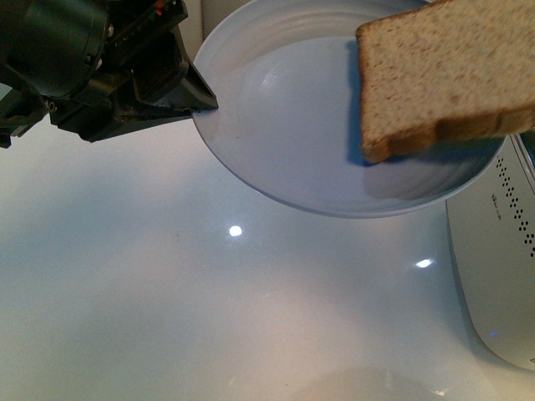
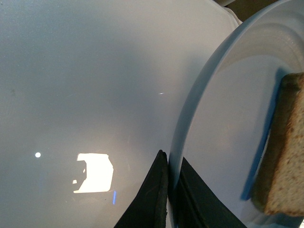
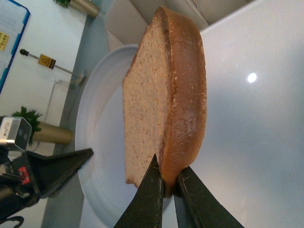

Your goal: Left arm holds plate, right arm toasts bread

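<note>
The pale blue-white plate (image 1: 292, 125) hangs above the glossy white table, tilted. My left gripper (image 1: 205, 107) is shut on its left rim; in the left wrist view the two black fingers pinch the rim (image 2: 172, 187) of the plate (image 2: 223, 142). The tan-brown bread slice (image 1: 443, 71) is held over the plate's right side, casting a shadow on it. My right gripper (image 3: 168, 187) is shut on the bread (image 3: 161, 95) at its crust edge, with the plate (image 3: 99, 142) behind. The bread also shows in the left wrist view (image 2: 287, 156). The right gripper is out of the front view.
A white appliance with rows of small vent holes (image 1: 501, 276) stands at the right edge of the table. The glossy white tabletop (image 1: 167, 292) reflects ceiling lights. A pale rounded shape (image 1: 368, 386) shows at the bottom edge.
</note>
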Robot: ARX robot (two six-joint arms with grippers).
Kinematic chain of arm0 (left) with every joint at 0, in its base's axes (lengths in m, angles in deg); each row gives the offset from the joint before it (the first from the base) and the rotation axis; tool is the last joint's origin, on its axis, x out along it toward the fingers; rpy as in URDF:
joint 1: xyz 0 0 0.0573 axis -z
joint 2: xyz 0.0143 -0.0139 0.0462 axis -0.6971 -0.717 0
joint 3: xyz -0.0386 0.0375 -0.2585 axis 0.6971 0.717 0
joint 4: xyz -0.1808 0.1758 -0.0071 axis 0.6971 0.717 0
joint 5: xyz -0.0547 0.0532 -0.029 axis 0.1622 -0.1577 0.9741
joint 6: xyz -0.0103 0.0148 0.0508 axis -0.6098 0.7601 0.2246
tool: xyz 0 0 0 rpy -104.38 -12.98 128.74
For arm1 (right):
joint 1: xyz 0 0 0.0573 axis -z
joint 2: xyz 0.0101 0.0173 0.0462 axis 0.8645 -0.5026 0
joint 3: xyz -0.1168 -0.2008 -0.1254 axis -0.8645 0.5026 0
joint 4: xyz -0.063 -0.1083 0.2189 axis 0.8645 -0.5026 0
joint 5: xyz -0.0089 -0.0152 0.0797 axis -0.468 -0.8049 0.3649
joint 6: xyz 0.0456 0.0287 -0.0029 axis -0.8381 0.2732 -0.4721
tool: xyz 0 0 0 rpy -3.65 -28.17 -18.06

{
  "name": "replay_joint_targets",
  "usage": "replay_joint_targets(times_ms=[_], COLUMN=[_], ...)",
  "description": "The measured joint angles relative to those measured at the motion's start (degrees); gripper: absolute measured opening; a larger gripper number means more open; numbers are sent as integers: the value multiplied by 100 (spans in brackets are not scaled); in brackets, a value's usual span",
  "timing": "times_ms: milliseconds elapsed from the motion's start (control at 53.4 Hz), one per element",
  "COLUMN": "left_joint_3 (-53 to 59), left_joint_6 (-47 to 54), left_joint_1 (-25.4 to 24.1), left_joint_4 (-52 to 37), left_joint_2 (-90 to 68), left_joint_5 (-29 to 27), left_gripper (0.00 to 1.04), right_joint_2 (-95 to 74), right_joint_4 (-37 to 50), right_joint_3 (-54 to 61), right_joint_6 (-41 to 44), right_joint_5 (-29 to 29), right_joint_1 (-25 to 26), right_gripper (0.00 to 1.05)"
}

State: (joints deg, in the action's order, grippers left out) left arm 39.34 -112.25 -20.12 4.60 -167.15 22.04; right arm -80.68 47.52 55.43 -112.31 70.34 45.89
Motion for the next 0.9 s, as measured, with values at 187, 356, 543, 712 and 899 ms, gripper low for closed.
replay_joint_targets(times_ms=[187,356,543,712,899], left_joint_3=[-2,-2,-2,-2,-2], left_joint_6=[-4,-4,-4,-4,-4], left_joint_1=[0,0,0,0,0], left_joint_4=[0,0,0,0,0], left_joint_2=[0,0,0,0,0], left_joint_5=[2,2,2,4,2], left_gripper=[3,3,3,3,3], right_joint_2=[466,839,841,605,393], right_joint_4=[-455,-1097,-1681,-1716,-1611], right_joint_3=[-584,-1285,-1436,-1141,-809], right_joint_6=[767,2046,3748,4625,4979], right_joint_5=[81,254,221,-28,-612], right_joint_1=[507,1390,2393,2448,2240], right_gripper=[2,2,2,2,2])
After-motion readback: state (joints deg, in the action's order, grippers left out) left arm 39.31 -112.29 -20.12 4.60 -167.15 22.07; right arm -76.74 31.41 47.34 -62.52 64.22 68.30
